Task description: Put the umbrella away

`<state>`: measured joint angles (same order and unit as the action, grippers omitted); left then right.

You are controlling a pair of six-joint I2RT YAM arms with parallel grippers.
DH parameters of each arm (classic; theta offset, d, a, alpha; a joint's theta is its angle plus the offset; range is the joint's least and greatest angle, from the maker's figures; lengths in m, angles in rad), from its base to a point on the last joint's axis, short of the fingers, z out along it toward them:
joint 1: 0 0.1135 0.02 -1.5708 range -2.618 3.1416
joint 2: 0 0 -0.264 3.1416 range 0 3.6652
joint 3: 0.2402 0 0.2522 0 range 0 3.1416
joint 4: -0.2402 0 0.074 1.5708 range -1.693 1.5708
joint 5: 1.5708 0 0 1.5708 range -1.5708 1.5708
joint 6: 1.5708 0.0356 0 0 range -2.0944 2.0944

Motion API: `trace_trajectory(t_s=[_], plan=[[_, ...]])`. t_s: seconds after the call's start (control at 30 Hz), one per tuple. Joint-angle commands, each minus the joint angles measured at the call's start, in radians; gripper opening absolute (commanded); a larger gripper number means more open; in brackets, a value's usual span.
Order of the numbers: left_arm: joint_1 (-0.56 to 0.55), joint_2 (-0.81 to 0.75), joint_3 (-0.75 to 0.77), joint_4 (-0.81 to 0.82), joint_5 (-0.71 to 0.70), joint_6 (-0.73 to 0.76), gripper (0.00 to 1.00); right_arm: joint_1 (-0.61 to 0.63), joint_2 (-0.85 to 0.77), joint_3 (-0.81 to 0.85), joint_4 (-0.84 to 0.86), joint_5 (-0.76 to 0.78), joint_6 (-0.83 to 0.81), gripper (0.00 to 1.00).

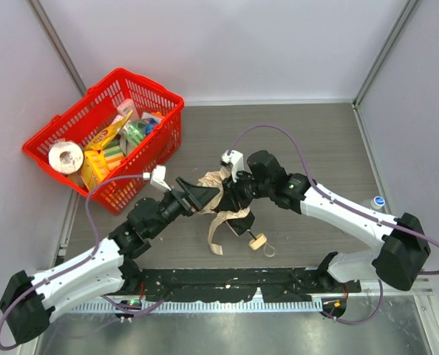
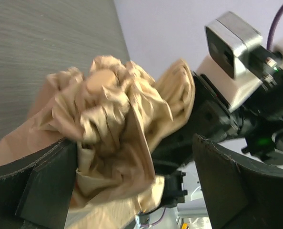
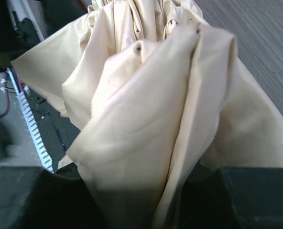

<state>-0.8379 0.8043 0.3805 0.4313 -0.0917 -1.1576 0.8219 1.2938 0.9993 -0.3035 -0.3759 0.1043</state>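
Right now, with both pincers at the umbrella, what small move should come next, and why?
Probably close the left pincer on the umbrella. Its jaws stand wide open with the bunched cloth between them, while the right pincer seems to pinch the folds on its side. A second grip would likely help gather the loose cloth.

The beige cloth folding umbrella was thin, soft woven fabric, matt and heavily creased. The grey table top looked like matt wood-grain laminate with fine streaks. The red lattice basket was glossy moulded plastic. The left gripper had fingers of matt black, slightly rough plastic.
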Motion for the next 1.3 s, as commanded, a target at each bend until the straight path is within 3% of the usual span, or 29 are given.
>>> trace_trajectory(t_s=[0.0,0.13,0.23,0.33,0.4,0.67,1.07,1.27], plan=[[-0.012,-0.157,0.044,-0.341,-0.04,0.091,1.0,-0.065,0.038,0.002,0.063,-0.049,-0.037,0.01],[-0.013,-0.296,0.058,-0.601,-0.14,0.142,0.98,-0.11,0.068,0.009,0.066,-0.089,-0.043,0.01],[-0.013,-0.39,0.037,-0.602,-0.132,0.144,0.86,-0.122,0.068,0.009,0.064,-0.1,-0.049,0.01],[-0.012,-0.367,0.078,-0.586,-0.097,0.128,1.0,-0.13,0.049,0.036,0.026,-0.087,-0.061,0.01],[-0.015,-0.3,0.13,-0.574,-0.073,0.084,1.0,-0.13,0.039,0.054,0.009,-0.074,-0.063,0.01],[-0.01,0.014,0.258,-0.372,-0.077,-0.077,1.0,-0.13,0.012,0.07,0.006,-0.08,-0.051,0.01],[0.011,0.214,0.35,-0.227,-0.052,-0.112,1.0,-0.124,-0.036,0.266,-0.229,-0.023,-0.098,0.01],[0.033,0.357,0.328,0.169,-0.022,-0.097,1.0,-0.095,-0.008,0.367,-0.365,0.046,-0.193,0.01]])
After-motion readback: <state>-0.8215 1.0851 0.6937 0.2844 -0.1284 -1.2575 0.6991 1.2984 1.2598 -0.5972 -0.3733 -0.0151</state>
